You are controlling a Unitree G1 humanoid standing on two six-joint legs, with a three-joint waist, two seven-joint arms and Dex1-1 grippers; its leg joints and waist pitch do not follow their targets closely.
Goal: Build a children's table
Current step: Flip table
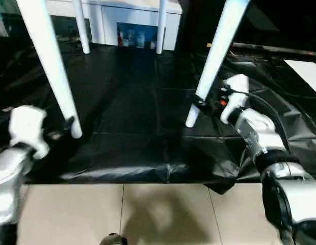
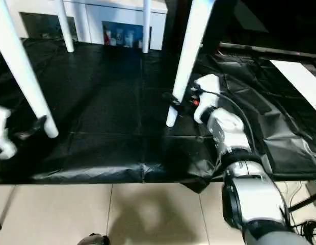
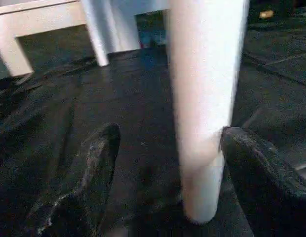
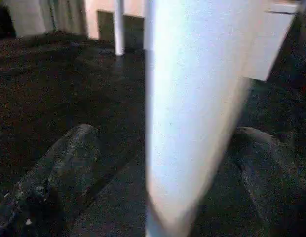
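The children's table stands upright on a black sheet (image 1: 127,112), and I see it by its white tapered legs. The near left leg (image 1: 51,66) and near right leg (image 1: 214,61) slant down to the sheet. Two far legs (image 1: 82,30) (image 1: 160,28) stand at the back. My left gripper (image 1: 70,126) is open around the foot of the near left leg (image 3: 205,123); one finger (image 3: 251,168) rests against it and the other (image 3: 96,163) stands clear. My right gripper (image 1: 200,103) is open around the lower end of the near right leg (image 4: 192,108), with a gap on both sides.
A white cabinet (image 1: 104,23) with dark compartments stands behind the table. The sheet's front edge (image 1: 148,176) gives way to beige floor tiles (image 1: 148,214). A white board (image 1: 307,71) lies at the far right. A black cable (image 1: 265,109) loops over my right forearm.
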